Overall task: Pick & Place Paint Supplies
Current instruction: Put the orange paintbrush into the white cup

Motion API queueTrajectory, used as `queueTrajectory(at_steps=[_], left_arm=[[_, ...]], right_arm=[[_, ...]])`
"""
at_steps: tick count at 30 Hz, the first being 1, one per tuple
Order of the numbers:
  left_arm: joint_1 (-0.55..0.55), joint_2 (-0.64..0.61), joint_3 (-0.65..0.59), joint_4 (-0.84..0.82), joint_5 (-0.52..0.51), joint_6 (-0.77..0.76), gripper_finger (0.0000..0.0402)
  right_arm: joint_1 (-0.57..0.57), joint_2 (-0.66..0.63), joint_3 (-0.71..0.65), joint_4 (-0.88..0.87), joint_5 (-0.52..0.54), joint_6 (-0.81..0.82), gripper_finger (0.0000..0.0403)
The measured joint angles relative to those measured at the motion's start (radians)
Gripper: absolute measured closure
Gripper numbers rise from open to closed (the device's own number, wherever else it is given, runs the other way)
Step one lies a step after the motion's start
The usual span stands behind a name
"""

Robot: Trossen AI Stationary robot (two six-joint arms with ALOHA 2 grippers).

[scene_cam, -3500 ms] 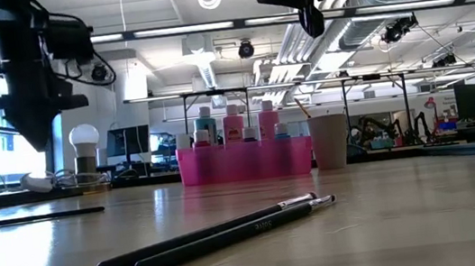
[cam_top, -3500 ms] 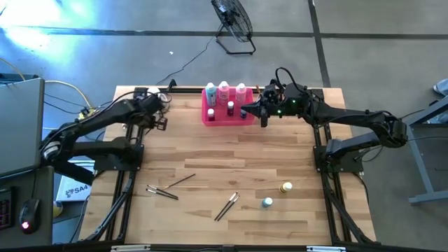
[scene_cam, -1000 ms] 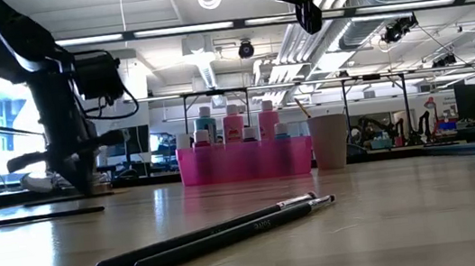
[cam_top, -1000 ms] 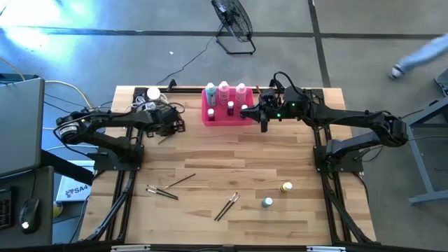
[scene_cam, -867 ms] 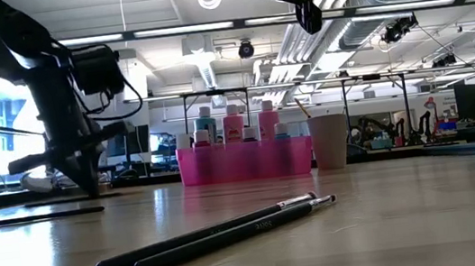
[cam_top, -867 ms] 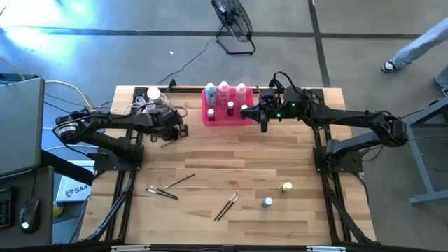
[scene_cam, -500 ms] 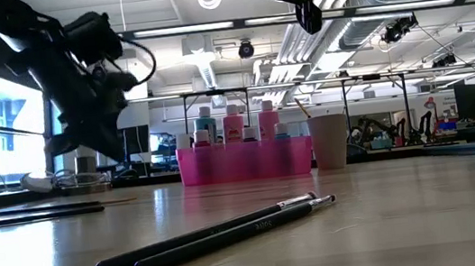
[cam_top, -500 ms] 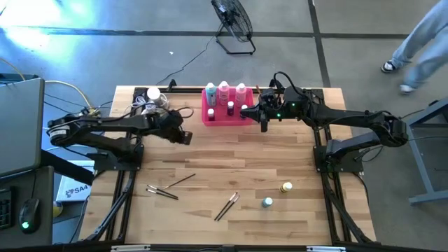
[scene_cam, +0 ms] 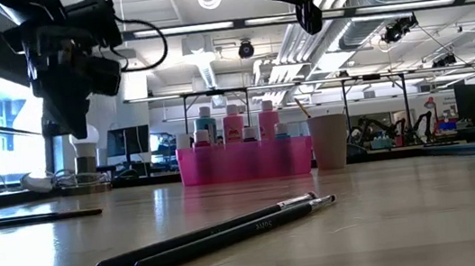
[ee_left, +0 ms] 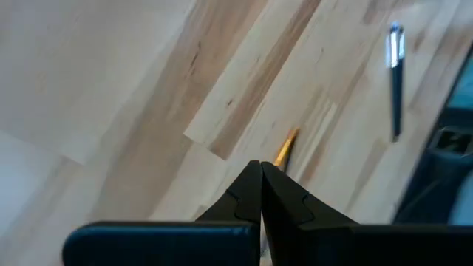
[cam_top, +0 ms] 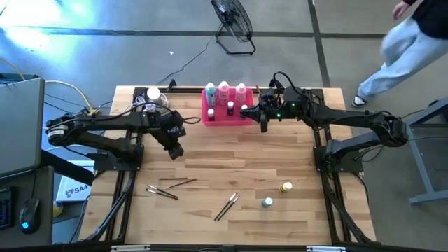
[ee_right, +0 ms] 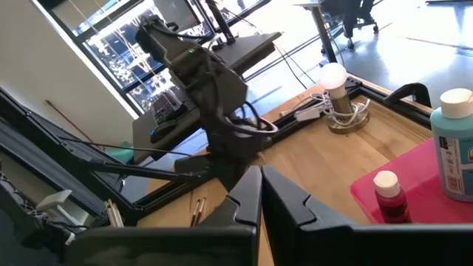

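The left gripper [cam_top: 175,150] has swung out from beside the tray [cam_top: 210,115] toward the brushes [cam_top: 170,187] lying well in front of it — jaws together, empty. Next: open, descend. The right gripper [cam_top: 264,123] waits shut beside the tray.

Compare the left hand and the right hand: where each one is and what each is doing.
The left hand hangs over bare wood in the table's left half, clear of the pink tray; the right hand hovers right beside that tray's right end. In its wrist view a thin orange-tipped brush lies on the table beyond the left hand's empty fingers; the right hand's fingers hold nothing. Both are shut and raised.
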Motion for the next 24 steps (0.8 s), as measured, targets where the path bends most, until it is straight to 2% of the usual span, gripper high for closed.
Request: queueTrajectory(at_steps=[5, 14, 20, 24], left_arm=[[-0.074, 0.000, 0.057, -0.078, -0.109, 0.119, 0.0402], [-0.192, 0.003, 0.079, -0.121, -0.149, 0.237, 0.0402], [-0.303, 0.005, 0.079, -0.124, -0.310, 0.356, 0.0402], [-0.347, 0.005, 0.079, -0.120, -0.338, 0.407, 0.0402]], right_arm=[[0.000, 0.000, 0.000, -0.001, 0.000, 0.000, 0.0399], [0.000, 0.000, 0.000, -0.001, 0.001, 0.008, 0.0399], [0.000, 0.000, 0.000, -0.001, 0.019, 0.011, 0.0399], [0.000, 0.000, 0.000, -0.001, 0.062, 0.028, 0.0399]])
